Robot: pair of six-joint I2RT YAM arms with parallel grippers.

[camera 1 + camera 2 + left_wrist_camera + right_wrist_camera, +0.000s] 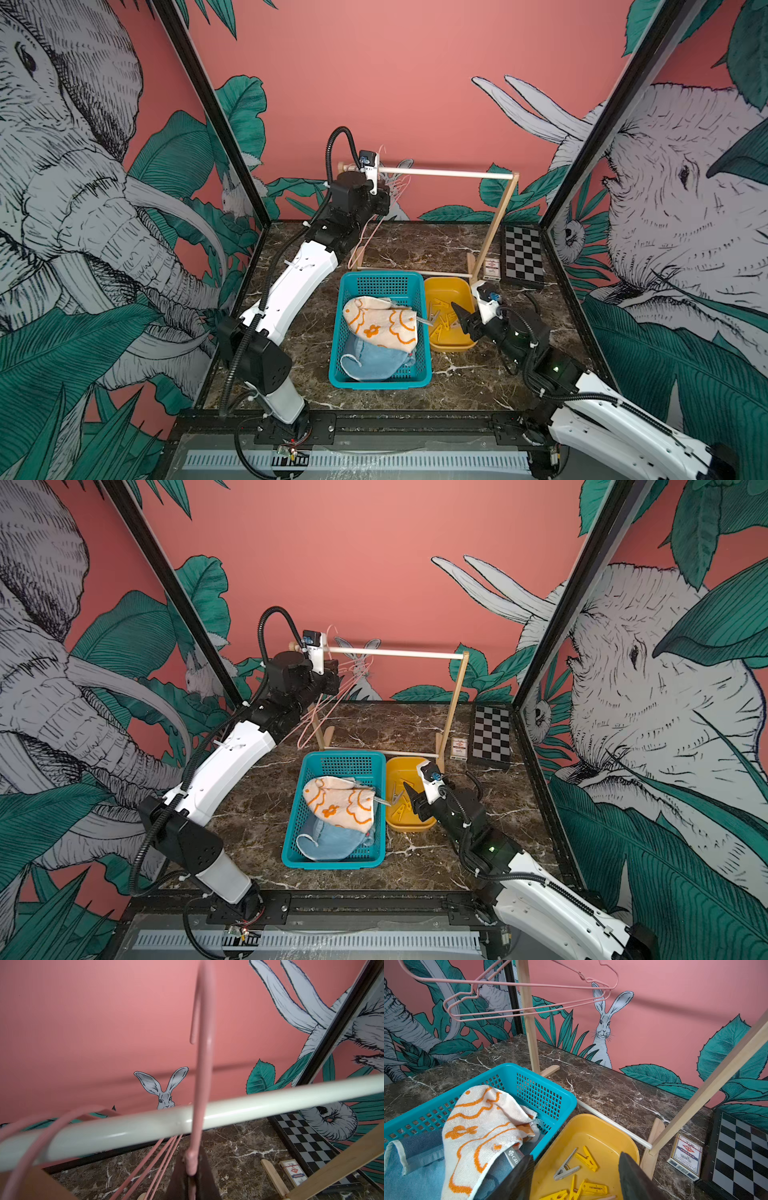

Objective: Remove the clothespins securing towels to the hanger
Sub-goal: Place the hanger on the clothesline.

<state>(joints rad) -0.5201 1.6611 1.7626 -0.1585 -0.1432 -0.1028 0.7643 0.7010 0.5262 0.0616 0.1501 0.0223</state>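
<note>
Left hand (192,1169) raised at the rack's white rail (270,1103), clamped on the neck of a pink hanger (203,1064), right hand (576,1157) low over the yellow tray (602,1136), jaws parted, holding nothing, clothespins (586,1159) lying in that tray, towels (477,1126) heaped in the teal basket (539,1095) beside it on the surface (612,1088)

Marble table (457,374), teal basket (380,383), yellow tray (446,291), wooden rack (498,224), chessboard (523,255), card box (491,268)

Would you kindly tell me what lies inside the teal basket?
A cream towel with orange outlines lies on a blue towel; anything beneath them is hidden.
</note>
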